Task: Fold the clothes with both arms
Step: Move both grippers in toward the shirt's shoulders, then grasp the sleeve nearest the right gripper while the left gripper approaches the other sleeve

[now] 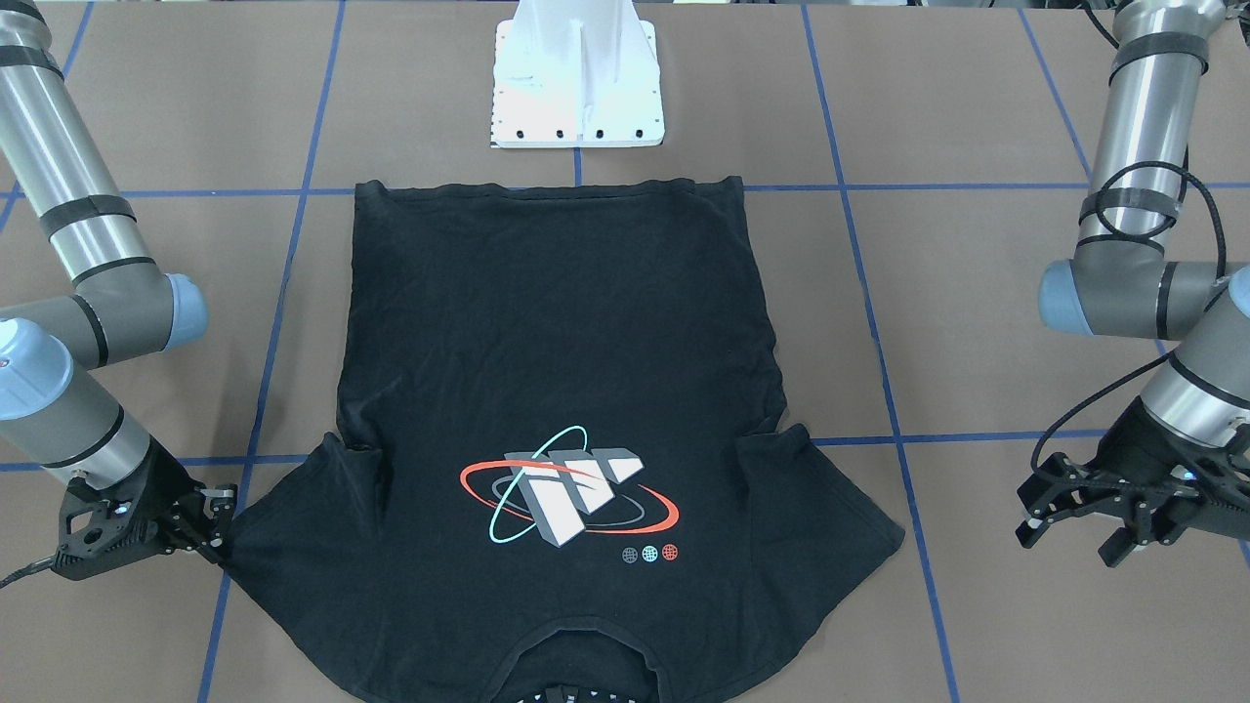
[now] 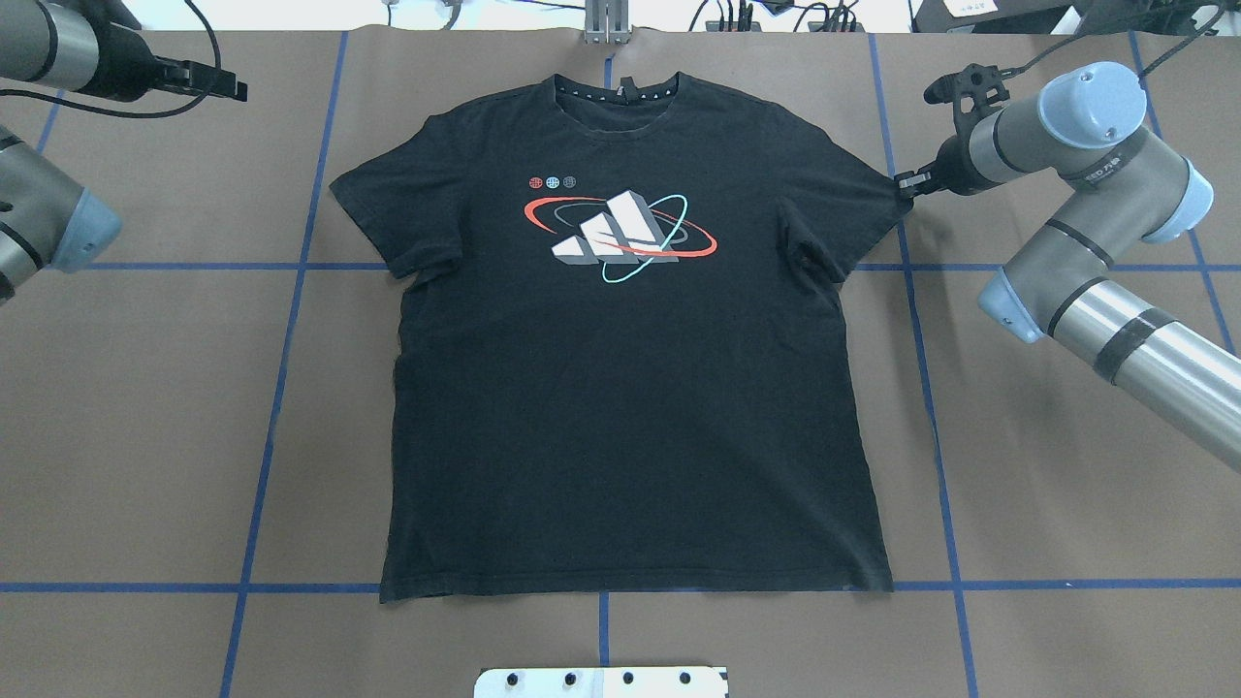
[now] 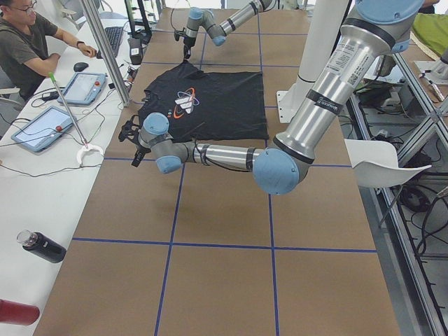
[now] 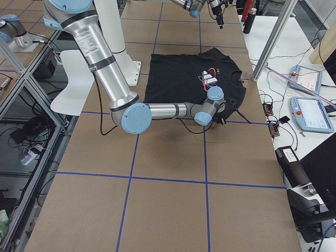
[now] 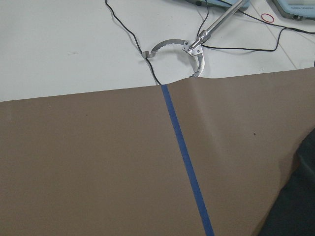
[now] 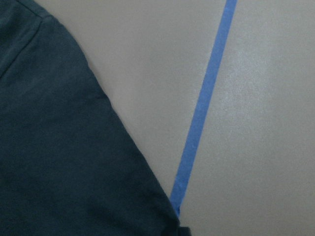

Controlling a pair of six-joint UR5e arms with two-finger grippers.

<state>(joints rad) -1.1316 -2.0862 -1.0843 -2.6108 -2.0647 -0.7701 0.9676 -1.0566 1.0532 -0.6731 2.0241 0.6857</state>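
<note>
Left gripper (image 2: 231, 82): jaws spread wide, empty, well apart from the left sleeve (image 2: 373, 208). Black T-shirt (image 2: 630, 407): flat on the table, print up, collar farthest from the robot. Right gripper (image 2: 906, 186): nearer, at the right sleeve tip (image 2: 877, 184); grip cannot be told.

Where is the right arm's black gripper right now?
The black right gripper is at the overhead view's upper right, tips at the sleeve edge of the black printed cotton T-shirt, beside a blue tape line.

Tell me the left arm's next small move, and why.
Probably bring the left gripper in to the free sleeve of the T-shirt: it hangs open, clear of the cloth, while the right gripper sits at the opposite sleeve tip.
</note>
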